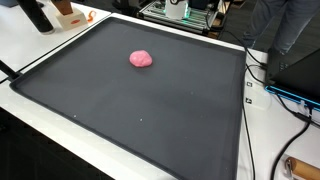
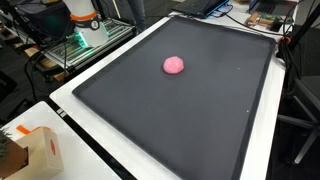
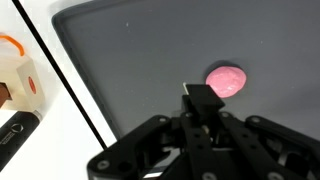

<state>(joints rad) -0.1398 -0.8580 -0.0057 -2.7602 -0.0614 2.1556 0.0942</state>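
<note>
A soft pink lump of putty (image 1: pixel 141 59) lies alone on the wide dark grey mat (image 1: pixel 120 110) covering the white surface (image 1: pixel 20 45). It sits well apart from every raised rim, apparently so it can be reached from any side. The hand (image 3: pixel 200 100) hovers near it in the wrist view; whether its fingers stand apart cannot be told.

Robotics lab or workshop. White bench (image 1: pixel 40 50) carries large dark mat (image 1: pixel 150 110). Loose cables (image 1: pixel 262 75) trail off edge. Open electronics rack (image 2: pixel 85 38) glows green behind. Cluttered equipment beyond.
</note>
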